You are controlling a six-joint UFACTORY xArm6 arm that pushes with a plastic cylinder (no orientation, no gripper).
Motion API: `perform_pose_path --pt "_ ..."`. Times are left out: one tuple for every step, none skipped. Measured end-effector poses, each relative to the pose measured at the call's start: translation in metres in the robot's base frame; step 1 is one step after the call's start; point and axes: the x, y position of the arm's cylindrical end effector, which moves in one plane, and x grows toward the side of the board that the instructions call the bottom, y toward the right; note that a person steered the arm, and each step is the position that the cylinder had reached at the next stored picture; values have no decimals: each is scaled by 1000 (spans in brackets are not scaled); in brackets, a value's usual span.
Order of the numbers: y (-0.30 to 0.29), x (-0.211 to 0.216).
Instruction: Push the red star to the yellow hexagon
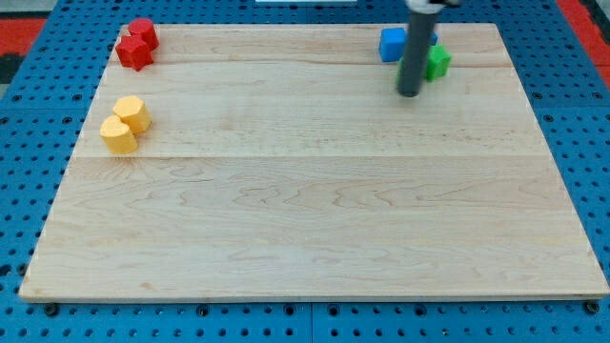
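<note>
Two red blocks touch at the view's top left corner of the board. The lower one (133,52) looks like the red star; the upper red block (144,32) has a shape I cannot make out. Below them two yellow blocks touch at the left edge: the upper one (133,112) looks like the yellow hexagon, the lower yellow block (118,137) is unclear in shape. My tip (408,92) rests on the board at the view's top right, far from the red and yellow blocks.
A blue block (391,45) and a green block (437,62) sit just above my tip, on either side of the rod. The wooden board (315,219) lies on a blue pegboard surface.
</note>
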Motion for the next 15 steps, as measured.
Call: perform_pose_path --pt "5 5" --pt "10 18" --pt "11 21" --pt "13 17" --pt "13 17" --pt "-19 41" --pt "-72 68" --pt "-105 71" --pt "-142 71" --pt "-158 71" --pt "-182 43" --pt "-202 5" --pt "-205 -51" --pt "-234 -88" --pt "-274 -121"
